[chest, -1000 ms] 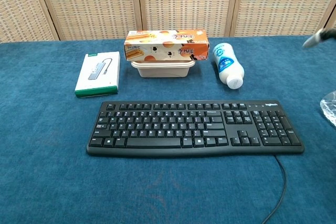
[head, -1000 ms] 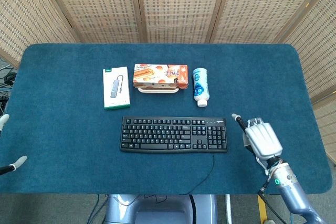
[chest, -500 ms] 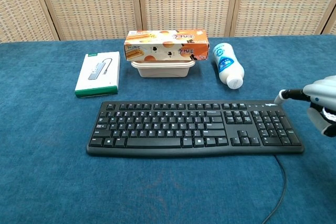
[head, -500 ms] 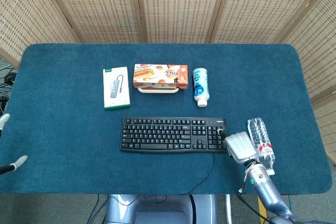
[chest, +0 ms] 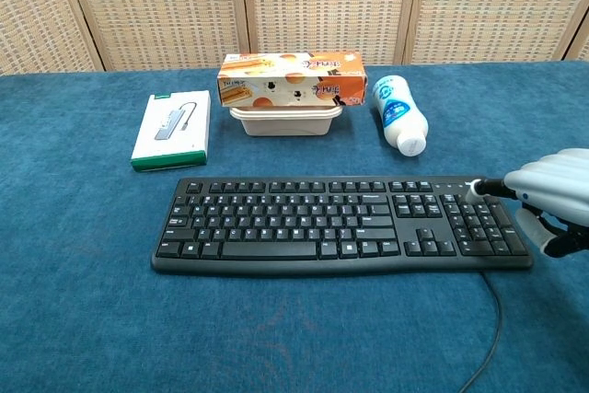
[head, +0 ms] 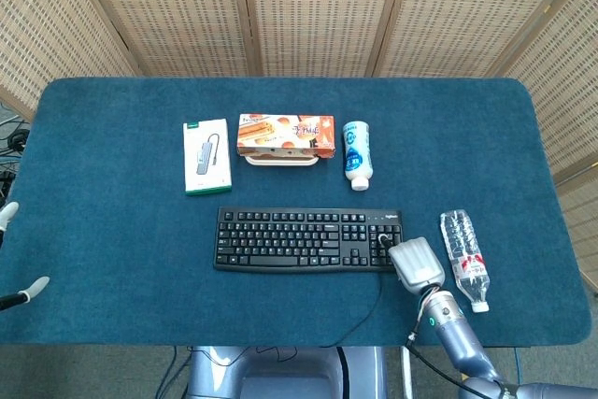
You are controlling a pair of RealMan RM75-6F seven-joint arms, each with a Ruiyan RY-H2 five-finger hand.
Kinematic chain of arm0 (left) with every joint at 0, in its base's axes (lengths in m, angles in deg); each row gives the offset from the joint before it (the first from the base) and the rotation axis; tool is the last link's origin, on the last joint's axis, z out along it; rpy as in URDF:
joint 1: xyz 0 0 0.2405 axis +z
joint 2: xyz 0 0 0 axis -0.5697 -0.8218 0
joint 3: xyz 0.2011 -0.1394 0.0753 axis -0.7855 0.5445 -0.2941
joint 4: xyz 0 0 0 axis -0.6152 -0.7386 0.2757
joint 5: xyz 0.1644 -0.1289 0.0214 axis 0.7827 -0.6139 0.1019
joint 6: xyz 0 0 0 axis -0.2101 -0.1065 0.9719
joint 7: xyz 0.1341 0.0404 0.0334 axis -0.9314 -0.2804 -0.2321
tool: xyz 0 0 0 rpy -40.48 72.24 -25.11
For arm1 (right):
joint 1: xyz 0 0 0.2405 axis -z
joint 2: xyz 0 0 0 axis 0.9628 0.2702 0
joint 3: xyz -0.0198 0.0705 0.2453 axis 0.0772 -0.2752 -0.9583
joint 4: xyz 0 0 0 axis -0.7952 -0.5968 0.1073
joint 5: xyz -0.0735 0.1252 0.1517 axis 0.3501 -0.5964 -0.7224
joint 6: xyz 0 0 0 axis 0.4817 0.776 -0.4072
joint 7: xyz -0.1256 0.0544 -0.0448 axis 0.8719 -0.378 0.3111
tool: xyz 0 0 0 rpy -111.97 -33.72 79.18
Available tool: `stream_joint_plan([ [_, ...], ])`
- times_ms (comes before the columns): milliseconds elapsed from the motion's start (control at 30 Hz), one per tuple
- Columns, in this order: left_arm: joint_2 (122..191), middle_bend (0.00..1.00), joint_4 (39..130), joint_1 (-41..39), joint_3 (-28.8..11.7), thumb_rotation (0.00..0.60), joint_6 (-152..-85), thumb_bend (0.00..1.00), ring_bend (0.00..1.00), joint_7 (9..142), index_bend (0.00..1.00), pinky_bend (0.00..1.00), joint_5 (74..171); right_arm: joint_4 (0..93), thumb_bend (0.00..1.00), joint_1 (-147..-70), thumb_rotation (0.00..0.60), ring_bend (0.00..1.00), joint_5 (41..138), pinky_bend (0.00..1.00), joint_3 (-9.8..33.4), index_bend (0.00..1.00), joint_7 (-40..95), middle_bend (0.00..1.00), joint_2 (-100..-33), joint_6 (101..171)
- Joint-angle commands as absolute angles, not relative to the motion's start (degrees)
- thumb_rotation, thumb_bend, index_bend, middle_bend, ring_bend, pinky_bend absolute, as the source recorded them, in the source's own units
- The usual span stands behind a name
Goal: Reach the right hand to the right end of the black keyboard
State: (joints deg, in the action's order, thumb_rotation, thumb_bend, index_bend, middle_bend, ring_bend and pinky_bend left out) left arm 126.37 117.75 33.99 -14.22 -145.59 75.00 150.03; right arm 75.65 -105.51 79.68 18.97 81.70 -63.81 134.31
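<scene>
The black keyboard (head: 308, 240) lies at the middle front of the blue table, its cable trailing off the front edge. My right hand (head: 416, 263) hovers palm down at the keyboard's right end and holds nothing. In the chest view the right hand (chest: 552, 200) comes in from the right edge, with one fingertip (chest: 483, 188) reaching over the top right corner of the keyboard (chest: 340, 225). Of my left hand (head: 33, 289) only two spread fingertips show at the far left edge of the head view, with nothing between them.
A clear water bottle (head: 464, 259) lies just right of the right hand. Behind the keyboard stand a white-and-green box (head: 206, 156), an orange snack box (head: 285, 135) on a white tray, and a lying white bottle (head: 356, 154). A woven screen backs the table.
The right hand has come down and a little left to the keyboard's right end, uncovering the water bottle. The left hand has not moved.
</scene>
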Motion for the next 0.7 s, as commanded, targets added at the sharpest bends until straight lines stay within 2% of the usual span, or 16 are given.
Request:
stream_joint_plan([
  [33, 126.3, 0.00, 117.8, 34.0, -14.2, 0.600, -145.6, 0.00, 0.00, 75.1, 0.00, 0.00, 150.1, 75.2, 1.00, -106.3, 0.600, 1.00, 77.7, 1.00, 18.7, 0.16, 82.5, 0.84, -64.3, 134.7],
  [700, 126.4, 0.00, 118.0, 33.8, -14.1, 0.600, -145.2, 0.00, 0.00, 74.4, 0.00, 0.00, 149.7, 74.6, 1.00, -109.2, 0.600, 1.00, 73.5, 1.00, 20.5, 0.17, 84.4, 0.84, -65.6, 136.8],
])
